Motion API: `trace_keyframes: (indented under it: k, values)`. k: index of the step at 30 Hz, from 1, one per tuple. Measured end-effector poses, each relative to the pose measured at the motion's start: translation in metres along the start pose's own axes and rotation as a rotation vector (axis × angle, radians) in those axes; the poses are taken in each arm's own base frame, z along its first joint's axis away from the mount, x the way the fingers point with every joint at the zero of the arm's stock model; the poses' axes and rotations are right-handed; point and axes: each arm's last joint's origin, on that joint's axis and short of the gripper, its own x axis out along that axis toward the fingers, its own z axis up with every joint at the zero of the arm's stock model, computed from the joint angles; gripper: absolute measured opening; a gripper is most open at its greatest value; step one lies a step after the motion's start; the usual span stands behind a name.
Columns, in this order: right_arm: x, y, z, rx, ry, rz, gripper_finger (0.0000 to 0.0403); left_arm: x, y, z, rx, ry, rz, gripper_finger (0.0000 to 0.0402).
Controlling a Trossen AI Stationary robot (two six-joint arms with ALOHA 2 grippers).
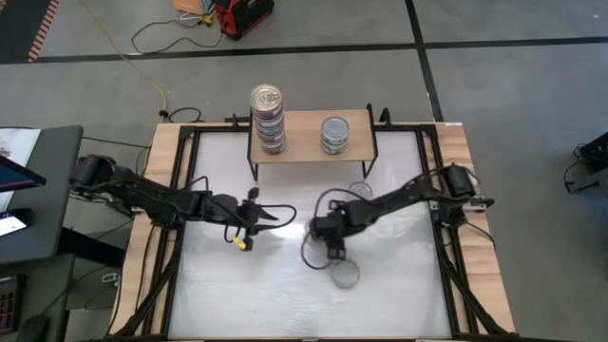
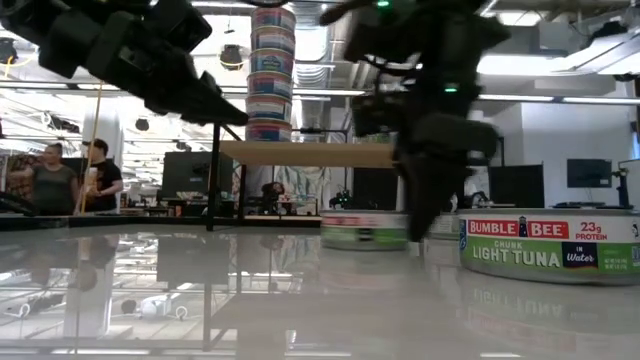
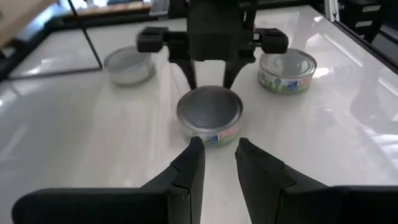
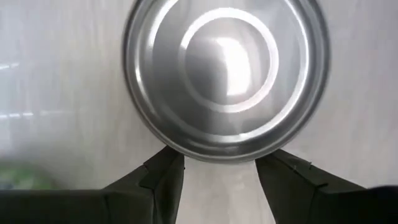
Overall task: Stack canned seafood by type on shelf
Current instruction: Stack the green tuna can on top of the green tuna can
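My right gripper (image 1: 336,251) hangs over mid-table, fingers apart, directly above a silver-lidded tin (image 4: 225,78) resting on the white table (image 1: 399,294). The tin is rigid and probably moderately heavy; its smooth lid and wall look slippery, so I would clamp across the side wall, low. My left gripper (image 1: 275,215) waits to the left, fingers slightly apart. The glossy tabletop will let tins slide. The shelf (image 1: 304,147) stands at the far edge, bearing two stacks. People stand in the room behind.

Two people (image 2: 72,178) beyond the white table (image 1: 237,294)
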Motion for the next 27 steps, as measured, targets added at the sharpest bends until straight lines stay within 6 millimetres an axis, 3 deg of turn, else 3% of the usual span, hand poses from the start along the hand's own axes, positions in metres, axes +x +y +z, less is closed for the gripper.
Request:
trace_keyframes:
  k: [7,12,19,27]
  values:
    - [0.008,-0.013,0.045,-0.121,-0.063,0.037,0.0221,-0.001,0.000,-0.010,-0.072,0.088,0.005,0.0087]
    - [0.006,-0.015,0.059,-0.162,-0.043,0.039,0.0221,-0.002,0.002,-0.017,-0.134,0.152,0.088,0.0096]
    - [-0.045,-0.028,0.052,-0.058,-0.140,-0.008,0.0221,0.009,0.002,-0.024,-0.245,0.163,0.151,0.0117]
    - [-0.063,-0.023,0.013,0.053,-0.244,-0.074,0.0221,0.045,0.006,-0.044,-0.438,0.113,0.167,0.0108]
